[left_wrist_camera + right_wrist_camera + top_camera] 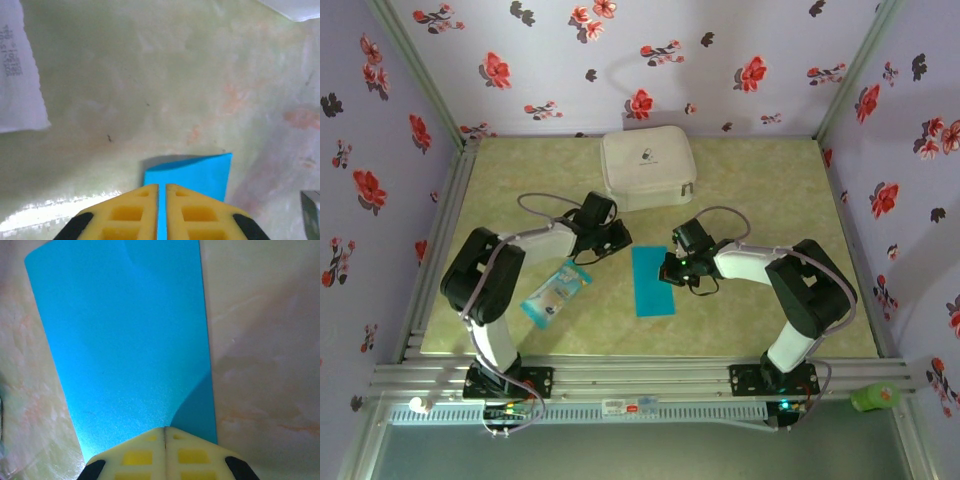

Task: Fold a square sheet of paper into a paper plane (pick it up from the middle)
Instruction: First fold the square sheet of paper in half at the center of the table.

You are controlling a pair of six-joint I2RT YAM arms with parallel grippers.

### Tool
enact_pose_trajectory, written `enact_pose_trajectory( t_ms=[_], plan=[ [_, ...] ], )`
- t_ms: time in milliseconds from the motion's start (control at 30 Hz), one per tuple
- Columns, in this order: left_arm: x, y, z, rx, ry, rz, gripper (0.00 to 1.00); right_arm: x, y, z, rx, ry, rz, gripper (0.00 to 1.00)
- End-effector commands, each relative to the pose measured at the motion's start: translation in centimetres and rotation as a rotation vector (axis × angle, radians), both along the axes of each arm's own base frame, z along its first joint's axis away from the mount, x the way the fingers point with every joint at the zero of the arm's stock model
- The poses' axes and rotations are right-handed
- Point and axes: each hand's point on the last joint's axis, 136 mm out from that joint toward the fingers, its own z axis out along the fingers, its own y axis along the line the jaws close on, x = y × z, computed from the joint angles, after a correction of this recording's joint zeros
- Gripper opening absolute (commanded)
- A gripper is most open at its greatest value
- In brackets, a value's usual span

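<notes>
On table (760, 190): one sheet (651, 281), one packet (556, 293).

The pale green marbled table (720, 322) carries three things. A blue paper sheet (652, 283), folded to a long rectangle, lies between the left gripper (620, 240) and the right gripper (669, 270), touching only the right one. A pale blue-and-white plastic packet (556, 293) lies near the left gripper's outer side. A white zipped case (647, 168) sits beyond both.
</notes>
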Motion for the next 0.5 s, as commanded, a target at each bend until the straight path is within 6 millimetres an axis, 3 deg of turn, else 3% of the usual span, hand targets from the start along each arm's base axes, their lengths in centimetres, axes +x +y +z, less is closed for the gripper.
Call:
enact_pose_trajectory(
  t_ms=[0,267,467],
  plan=[
    [-1.7,0.8,0.0,0.057,0.000,-0.022,0.14,-3.4,-3.6,-3.8,-0.174,0.131,-0.012,0.00],
    [-6.5,-4.1,0.4,-0.083,0.016,-0.197,0.12,-3.4,-3.8,-3.8,-0.181,0.131,-0.015,0.00],
    [-8.3,-4.6,-1.8,-0.077,0.065,-0.223,0.12,-3.3,-3.7,-3.8,-0.179,0.130,-0.016,0.00]
  ],
)
